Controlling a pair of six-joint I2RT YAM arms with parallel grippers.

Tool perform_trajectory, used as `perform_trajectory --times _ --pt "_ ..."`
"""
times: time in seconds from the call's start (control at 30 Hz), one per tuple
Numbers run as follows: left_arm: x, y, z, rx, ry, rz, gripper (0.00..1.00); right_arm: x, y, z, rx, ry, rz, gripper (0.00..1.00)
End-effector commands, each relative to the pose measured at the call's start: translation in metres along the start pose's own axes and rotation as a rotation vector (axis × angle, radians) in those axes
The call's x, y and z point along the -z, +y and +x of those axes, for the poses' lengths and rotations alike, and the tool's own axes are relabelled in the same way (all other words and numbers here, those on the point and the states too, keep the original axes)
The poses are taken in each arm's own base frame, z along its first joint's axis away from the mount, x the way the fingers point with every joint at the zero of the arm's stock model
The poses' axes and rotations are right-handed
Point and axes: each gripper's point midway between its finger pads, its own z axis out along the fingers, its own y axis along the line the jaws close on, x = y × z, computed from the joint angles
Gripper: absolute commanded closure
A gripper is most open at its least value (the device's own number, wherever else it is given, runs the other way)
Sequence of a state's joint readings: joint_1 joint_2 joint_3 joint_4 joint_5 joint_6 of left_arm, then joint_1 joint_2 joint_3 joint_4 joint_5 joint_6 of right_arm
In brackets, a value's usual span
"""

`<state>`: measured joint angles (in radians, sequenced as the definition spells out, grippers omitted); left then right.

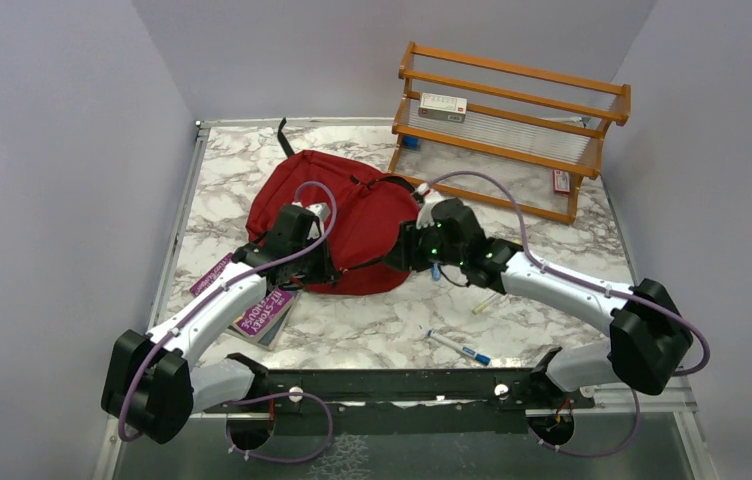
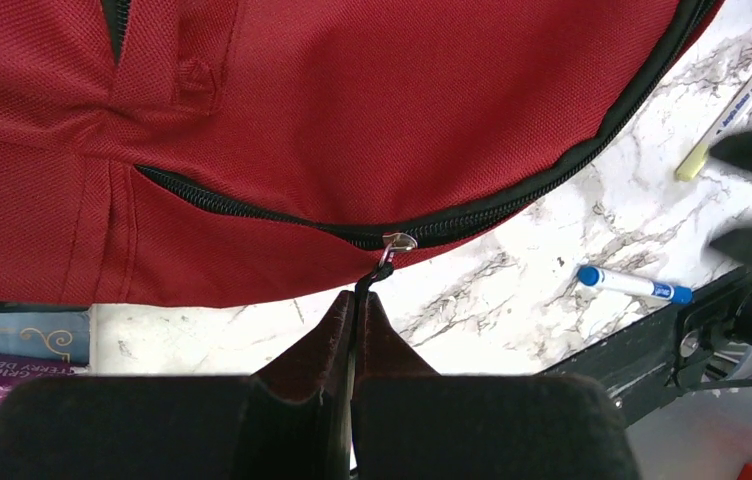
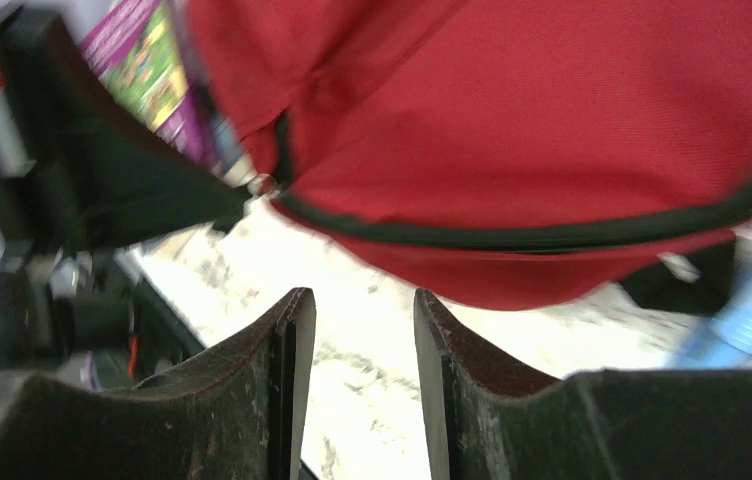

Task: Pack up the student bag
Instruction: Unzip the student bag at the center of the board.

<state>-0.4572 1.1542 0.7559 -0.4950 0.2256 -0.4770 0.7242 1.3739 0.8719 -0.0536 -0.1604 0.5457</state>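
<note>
Left gripper point(image 2: 354, 308) pinches the zipper pull point(image 2: 393, 248) of the student bag point(image 1: 362, 220), which lies in the middle of the table point(image 1: 392, 330). Right gripper point(image 3: 360, 310) is open, holding nothing. I think the bag is being unzipped; next comes a steady pull along the zipper.

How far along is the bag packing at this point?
Done: nothing visibly packed, though the bag's inside is hidden. In hand: the left gripper is shut on the zipper pull of the student bag, and the right gripper hangs open and empty beside it. Left: the book, blue-capped marker and pale pen lie outside the bag.
</note>
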Motion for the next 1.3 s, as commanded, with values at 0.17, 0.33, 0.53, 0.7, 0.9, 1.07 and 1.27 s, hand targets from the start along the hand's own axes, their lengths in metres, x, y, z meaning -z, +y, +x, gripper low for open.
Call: perform_trajectory --times 0.17,0.33,0.53,0.7,0.9,1.07,1.27 --pt "-0.001 -0.01 -0.009 -0.039 -0.005 0.053 1.0 -0.001 0.074 -0.005 0.618 -0.154 -0.335 0.52" --pt "-0.004 -0.007 -0.005 -0.035 0.008 0.044 1.0 -0.024 0.076 0.001 0.803 -0.081 -0.382 0.5" --pt "-0.004 -0.007 -0.004 -0.037 0.012 0.047 1.0 -0.033 0.082 0.026 1.028 -0.037 -0.514 0.5" --pt "-0.005 -0.007 -0.004 -0.044 0.017 0.048 1.0 -0.04 0.085 0.045 1.246 -0.068 -0.557 0.53" --pt "-0.006 -0.011 -0.005 -0.05 0.026 0.063 1.0 -0.056 0.078 0.06 1.396 -0.04 -0.537 0.53" --pt "-0.007 -0.011 -0.005 -0.055 0.032 0.065 1.0 -0.068 0.067 0.061 1.447 -0.011 -0.492 0.53" --pt "-0.005 -0.012 -0.004 -0.053 0.032 0.069 1.0 -0.076 0.054 0.065 1.465 0.045 -0.453 0.56"
